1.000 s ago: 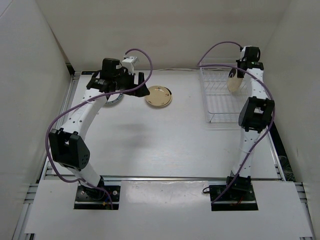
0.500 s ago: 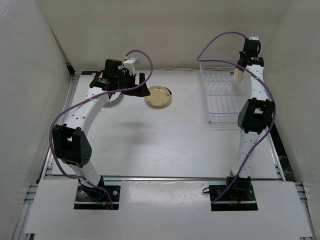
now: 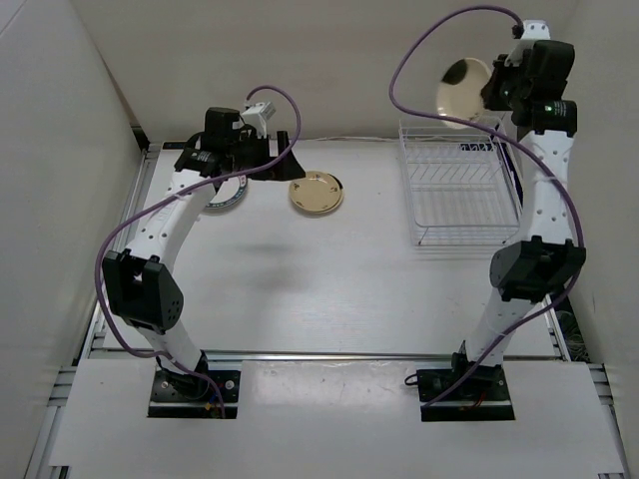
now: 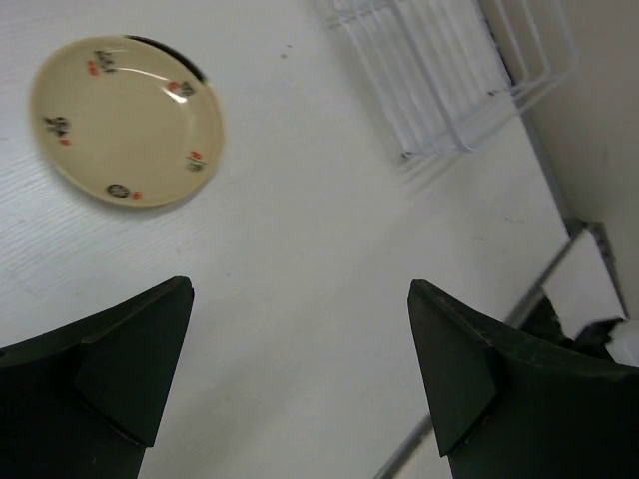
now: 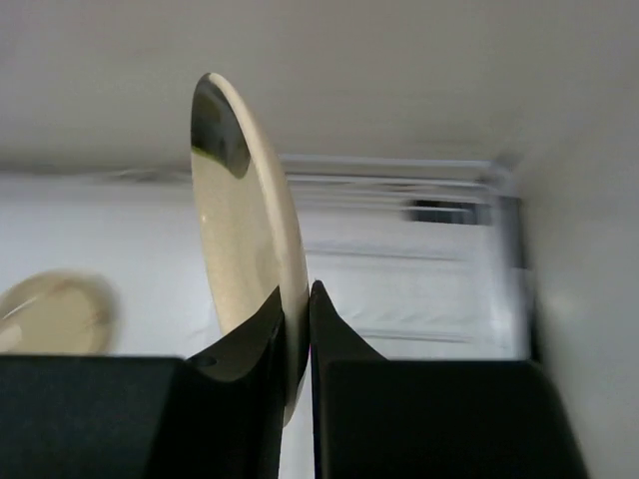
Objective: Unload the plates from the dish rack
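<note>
My right gripper (image 3: pixel 496 92) is shut on the rim of a plain cream plate (image 3: pixel 463 90) with a dark patch, holding it on edge high above the dish rack (image 3: pixel 457 196). In the right wrist view the plate (image 5: pixel 248 230) stands upright between my fingers (image 5: pixel 298 299). The white wire rack shows no other plates. A tan plate with orange-red marks (image 3: pixel 317 192) lies flat on the table, also in the left wrist view (image 4: pixel 125 120). A plate with a blue-green rim (image 3: pixel 228 197) lies partly under my left arm. My left gripper (image 3: pixel 285 170) is open and empty (image 4: pixel 300 294) above the table beside the tan plate.
White walls close in the table on the left, back and right. The rack (image 4: pixel 439 70) stands at the far right near the wall. Purple cables loop above both arms. A metal rail runs along the table's near edge (image 3: pixel 329 354).
My right arm has lifted the cream plate up and out of the rack to well above it. My left arm has barely shifted near the tan plate.
</note>
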